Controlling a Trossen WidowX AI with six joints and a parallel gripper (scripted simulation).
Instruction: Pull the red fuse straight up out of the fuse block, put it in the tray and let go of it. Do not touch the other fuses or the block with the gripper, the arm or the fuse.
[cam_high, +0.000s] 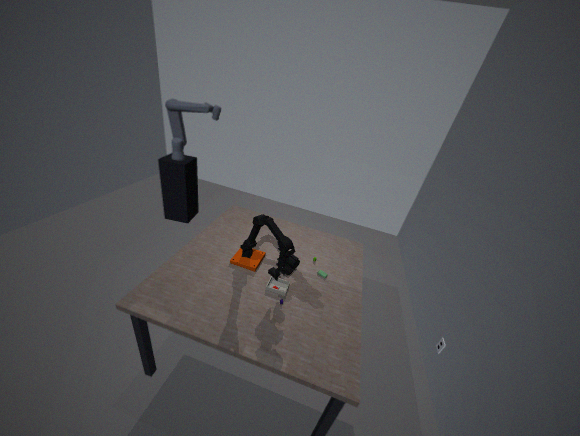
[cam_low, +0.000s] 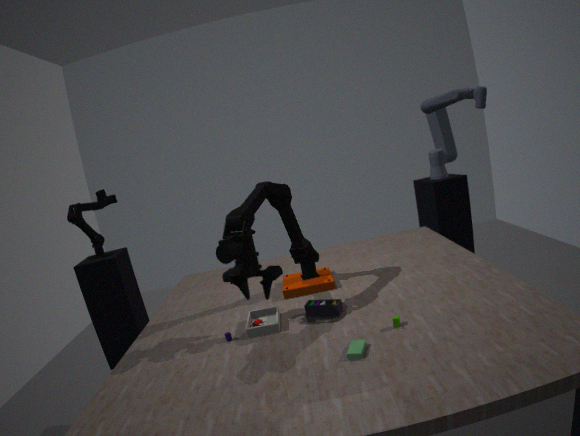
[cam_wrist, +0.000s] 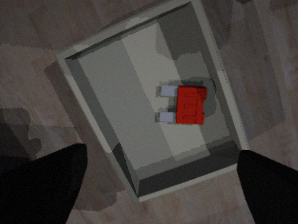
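Note:
The red fuse (cam_high: 276, 287) (cam_low: 257, 323) (cam_wrist: 190, 105) lies flat on its side on the floor of the grey tray (cam_high: 270, 293) (cam_low: 263, 331) (cam_wrist: 172, 187), with its two pale prongs showing in the wrist view. My gripper (cam_low: 258, 298) (cam_wrist: 163, 157) is open and empty above the tray, its fingers wide apart and clear of the fuse. The dark fuse block (cam_low: 324, 312) stands beside the tray and holds green, purple, white and yellow fuses in its top. In the top view the block is hidden behind the arm.
An orange base plate (cam_high: 255, 263) (cam_low: 308, 288) carries the arm. A small purple piece (cam_high: 281, 301) (cam_low: 228, 336) lies near the tray. A pale green block (cam_high: 322, 274) (cam_low: 356, 349) and a bright green piece (cam_high: 314, 259) (cam_low: 396, 321) lie beyond the fuse block.

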